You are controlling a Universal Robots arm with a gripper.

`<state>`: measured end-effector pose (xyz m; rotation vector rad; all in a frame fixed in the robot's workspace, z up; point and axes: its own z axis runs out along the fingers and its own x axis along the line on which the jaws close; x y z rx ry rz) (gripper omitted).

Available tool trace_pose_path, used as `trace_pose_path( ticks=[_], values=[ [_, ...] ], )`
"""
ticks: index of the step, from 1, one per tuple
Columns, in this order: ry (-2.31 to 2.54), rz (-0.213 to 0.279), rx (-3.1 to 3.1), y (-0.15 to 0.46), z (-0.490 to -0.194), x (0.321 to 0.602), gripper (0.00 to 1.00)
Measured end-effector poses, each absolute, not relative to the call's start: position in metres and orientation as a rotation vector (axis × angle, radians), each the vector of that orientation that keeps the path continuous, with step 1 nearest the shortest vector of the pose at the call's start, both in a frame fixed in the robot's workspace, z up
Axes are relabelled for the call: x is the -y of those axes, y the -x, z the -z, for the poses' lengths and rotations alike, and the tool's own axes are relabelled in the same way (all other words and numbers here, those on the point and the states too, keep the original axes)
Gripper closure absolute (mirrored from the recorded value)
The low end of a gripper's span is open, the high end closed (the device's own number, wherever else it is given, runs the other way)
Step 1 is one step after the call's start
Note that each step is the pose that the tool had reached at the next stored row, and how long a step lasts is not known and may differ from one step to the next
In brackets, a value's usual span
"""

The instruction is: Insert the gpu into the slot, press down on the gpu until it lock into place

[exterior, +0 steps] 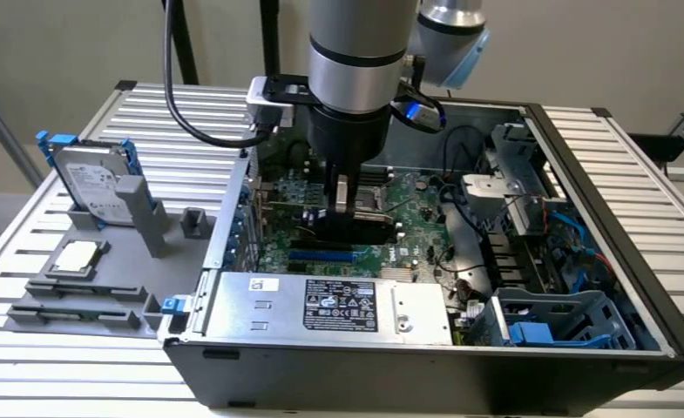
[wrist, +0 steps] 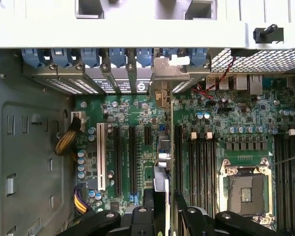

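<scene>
The claw [exterior: 344,212] reaches down into the open computer case [exterior: 620,287] on the worktop [exterior: 179,122] and is clamped on the gpu [exterior: 365,231], holding it upright on edge over the green motherboard [exterior: 417,196]. The blue slot [exterior: 321,257] lies just to the card's near side, beside the silver power-supply box [exterior: 330,305]. In the wrist view, the claw [wrist: 168,199] pinches the gpu [wrist: 171,147] edge-on.

A slatted metal table [exterior: 185,113] carries an open black computer case [exterior: 435,370] and, just beside it toward the exterior view's left, a flat grey holder [exterior: 123,268]. A hard drive [exterior: 91,185] stands upright in the holder, with a square chip [exterior: 77,257] lying flat near it.
</scene>
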<state>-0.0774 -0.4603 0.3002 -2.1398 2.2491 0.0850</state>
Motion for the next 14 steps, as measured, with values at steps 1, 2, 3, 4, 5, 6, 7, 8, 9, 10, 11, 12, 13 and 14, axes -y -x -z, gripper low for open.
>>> trace_pose_path(
  ticks=[1,2,3,4,5,6,7,8,9,10,11,12,13,14],
  values=[
    [2.14,-0.085,-2.249,0.0775,-0.3002,0.46,0.74],
    [2.14,-0.085,-2.249,0.0775,-0.3002,0.4597,0.74],
    [2.14,-0.085,-2.249,0.0775,-0.3002,0.4593,0.74],
    [2.14,-0.085,-2.249,0.0775,-0.3002,0.4592,0.74],
    [2.14,-0.085,-2.249,0.0775,-0.3002,0.4592,0.74],
    [2.14,-0.085,-2.249,0.0777,-0.3002,0.4592,0.74],
    [2.14,-0.085,-2.249,0.0781,-0.3001,0.4592,0.74],
    [2.14,-0.085,-2.249,0.0785,-0.2999,0.4591,0.74],
    [2.14,-0.085,-2.249,0.0789,-0.2995,0.4591,0.74],
    [2.14,-0.085,-2.249,0.0792,-0.299,0.4591,0.74],
    [2.14,-0.085,-2.249,0.0794,-0.2986,0.4591,0.74],
    [2.14,-0.085,-2.249,0.0796,-0.2982,0.4592,0.74],
    [2.14,-0.085,-2.249,0.0799,-0.2977,0.4592,0.74],
    [2.14,-0.085,-2.249,0.0799,-0.2972,0.4592,0.74]
  ],
)
